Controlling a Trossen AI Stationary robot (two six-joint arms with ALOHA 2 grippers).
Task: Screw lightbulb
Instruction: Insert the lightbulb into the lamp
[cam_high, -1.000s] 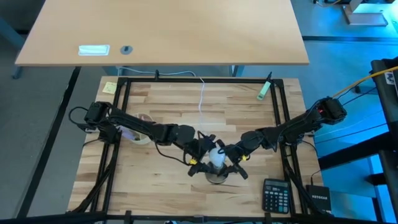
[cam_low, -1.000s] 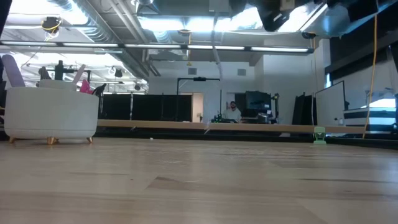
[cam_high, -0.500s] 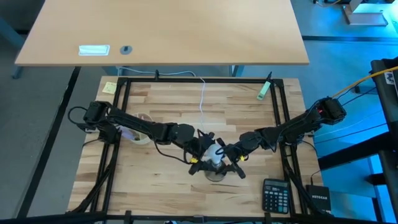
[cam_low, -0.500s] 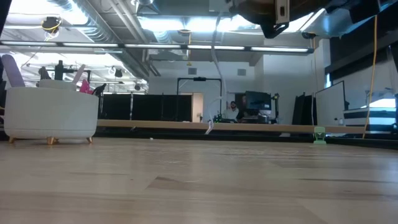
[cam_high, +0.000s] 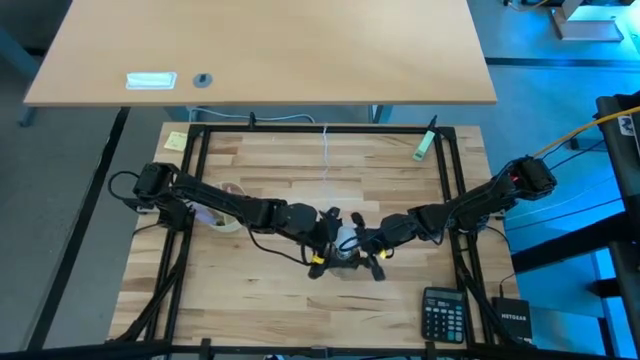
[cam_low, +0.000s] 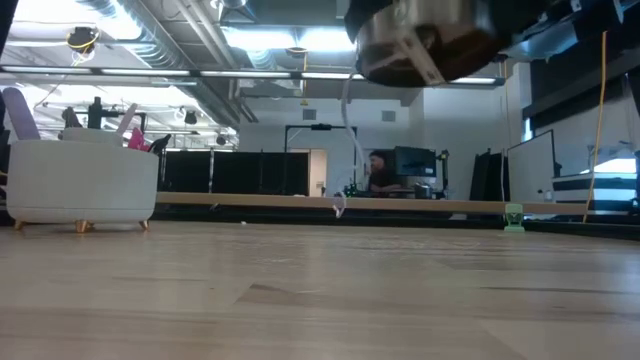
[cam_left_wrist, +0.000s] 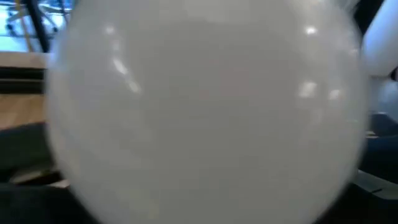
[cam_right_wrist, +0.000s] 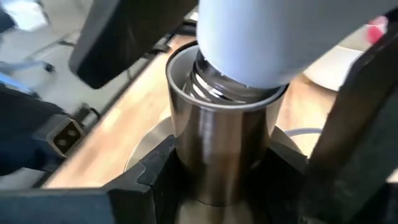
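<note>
The white frosted lightbulb (cam_high: 347, 240) sits between my two grippers over the middle of the table, nearer its front edge. It fills the left wrist view (cam_left_wrist: 205, 106). Its grey screw base (cam_right_wrist: 225, 87) stands in the mouth of the silvery socket (cam_right_wrist: 217, 155). My left gripper (cam_high: 333, 246) is shut on the bulb and my right gripper (cam_high: 362, 250) is shut on the socket. The socket's round base (cam_low: 425, 40) hangs high above the tabletop, with its thin white cord (cam_low: 350, 130) trailing down toward the far edge. My left gripper holds the bulb's glass globe (cam_right_wrist: 280, 37) between its fingers, coming from the table's left; one dark finger (cam_right_wrist: 124, 37) shows beside the globe. The bulb is clear of the table, its screw end in the socket. The pads themselves are hidden behind the globe. My right gripper pinches the socket's metal barrel (cam_right_wrist: 211, 180) between its two fingers (cam_right_wrist: 155, 171), which lie on either side of it. It comes from the table's right. The socket is lifted clear of the table with its mouth toward the bulb.
A black calculator (cam_high: 443, 313) and a black box (cam_high: 515, 318) lie at the front right. A green item (cam_high: 424, 145) lies at the far right, a yellow note (cam_high: 176, 141) at the far left, a white container (cam_high: 228, 217) under the left arm. The white container (cam_low: 82, 183) stands at the left.
Both grippers have tipped at the wrist while staying over the same spot, swinging bulb and socket together. The socket's round base, which showed nearer the front edge than the bulb in the high view, is now hidden under the grippers, and it has come into the low view's top.
</note>
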